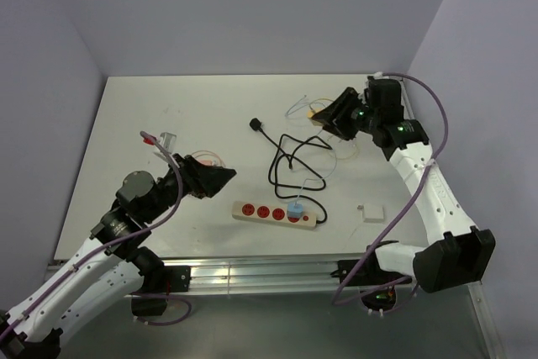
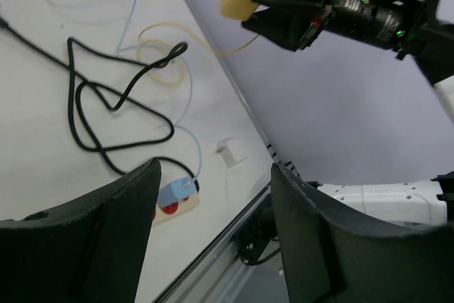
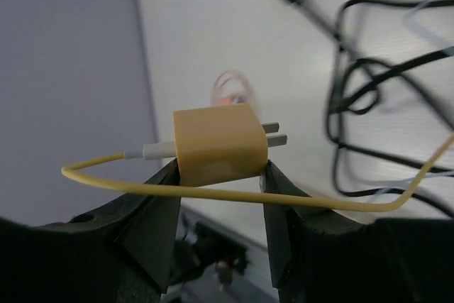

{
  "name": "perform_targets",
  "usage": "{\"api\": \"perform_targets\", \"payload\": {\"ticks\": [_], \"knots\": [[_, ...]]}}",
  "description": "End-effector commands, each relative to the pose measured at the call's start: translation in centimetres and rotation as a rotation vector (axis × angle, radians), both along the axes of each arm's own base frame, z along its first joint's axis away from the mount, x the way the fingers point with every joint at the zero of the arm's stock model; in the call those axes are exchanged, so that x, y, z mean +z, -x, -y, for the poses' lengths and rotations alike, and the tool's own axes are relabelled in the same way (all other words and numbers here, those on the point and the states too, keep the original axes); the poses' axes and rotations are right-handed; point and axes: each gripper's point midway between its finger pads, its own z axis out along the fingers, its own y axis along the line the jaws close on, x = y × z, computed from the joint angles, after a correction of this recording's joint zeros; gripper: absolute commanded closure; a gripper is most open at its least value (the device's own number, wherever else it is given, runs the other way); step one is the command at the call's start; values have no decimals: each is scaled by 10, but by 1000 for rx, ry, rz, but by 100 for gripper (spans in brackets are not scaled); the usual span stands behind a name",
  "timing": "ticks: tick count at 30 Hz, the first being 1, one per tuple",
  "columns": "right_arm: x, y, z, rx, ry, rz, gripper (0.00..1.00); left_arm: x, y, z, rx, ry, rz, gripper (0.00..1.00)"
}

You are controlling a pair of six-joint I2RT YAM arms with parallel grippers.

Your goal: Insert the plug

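Jaws on raised right arm (image 1: 423, 181) clamp yellow plug (image 3: 220, 143); left jaws gape empty.

**Strip in front, cords behind, 2 arms flanking**

On the table (image 1: 126, 124), the power strip (image 1: 273, 213) lies near the front edge, about midway across. 1 seated plug (image 1: 295, 211) sits in a socket toward its right end. Behind the strip the cord (image 1: 290, 157) sprawls in loops, with its free plug end (image 1: 255, 125) farther back and to the left. Right of the strip, well apart, sits a small adapter (image 1: 370, 211). The left gripper (image 1: 225, 176) hangs left of the strip, with a small coiled lead (image 1: 206, 158) just behind it. The right gripper (image 1: 324, 115) is over the far right, behind the cord loops. The charger (image 3: 220, 143) is pinched between its fingers, and the charger's lead (image 3: 234, 195) drapes across them.
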Motion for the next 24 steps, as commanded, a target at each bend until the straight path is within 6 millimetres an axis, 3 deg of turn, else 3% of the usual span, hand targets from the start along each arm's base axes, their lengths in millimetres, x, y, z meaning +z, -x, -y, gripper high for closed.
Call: {"api": "perform_targets", "payload": {"ticks": [1,5,7,8,9,10,15,24], "knots": [[61,19,-70,267,-283,108,100,47,0,1,-9,120,169,32],[78,40,-110,417,-404,120,100,56,-5,5,-8,157,226,39],[80,51,-129,483,-455,118,100,68,-7,6,-4,198,273,40],[83,54,-133,501,-482,123,100,62,-10,11,-14,195,268,39],[95,55,-138,516,-547,146,100,73,-10,11,-17,224,315,37],[88,62,-143,539,-579,116,100,73,-10,13,-26,230,330,36],[97,87,-157,646,-707,36,100,74,-15,17,-23,225,437,28],[91,108,-161,707,-760,-64,100,77,7,17,-74,98,816,17]]}}
